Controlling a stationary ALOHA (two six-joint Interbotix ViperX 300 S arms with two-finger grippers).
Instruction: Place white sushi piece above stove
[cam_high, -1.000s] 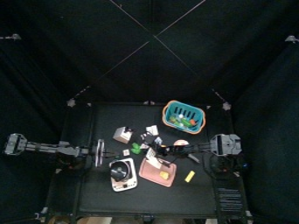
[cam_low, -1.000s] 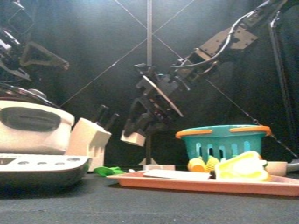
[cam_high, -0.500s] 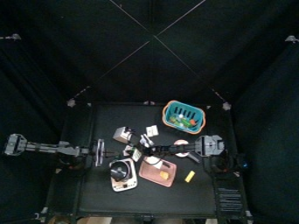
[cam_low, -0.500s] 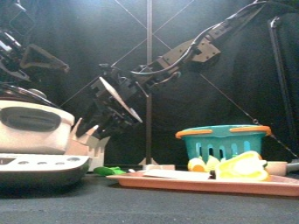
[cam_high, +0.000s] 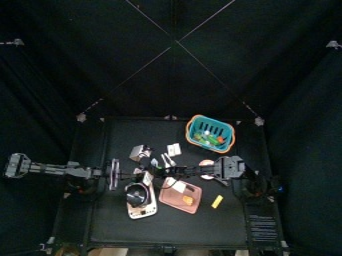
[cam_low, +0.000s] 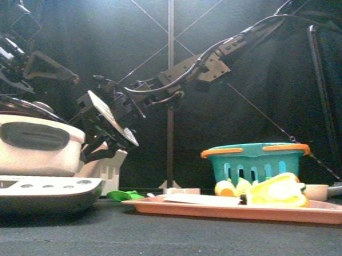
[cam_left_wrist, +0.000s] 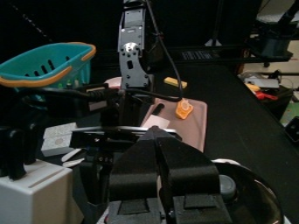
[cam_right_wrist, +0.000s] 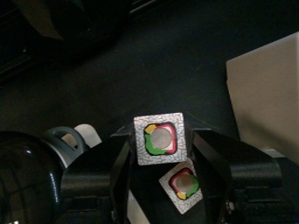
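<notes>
The left gripper (cam_left_wrist: 176, 188) sits with its jaws pressed together on nothing, held up near the table's left edge, right over the toy stove (cam_high: 139, 199) with its pot. It looks parked, out of the way while the other arm works.

Moving right: the right gripper (cam_right_wrist: 162, 144) has reached across the middle from the right edge and is clamped on the white sushi piece (cam_right_wrist: 160, 142), a white square block with a red, green and yellow filling on its face. The jaws pinch it from both sides with the face turned up at the wrist camera, which makes sense since a flat-sided block like that won't twist out of a side grip. A second sushi piece (cam_right_wrist: 184, 184) lies just beside it, under the held one.

In the front view the gripper hangs in the air just right of the stove's white pot (cam_low: 38, 143), so I'd guess the carry is almost done and the drop spot is the bare patch behind the stove. Hard to say from overhead how close it is, everything's tiny there.

Further right, the pink cutting board (cam_high: 189, 194) holds an orange chunk, and the teal basket (cam_high: 209, 129) sits toward the far right corner with fruit inside it.
</notes>
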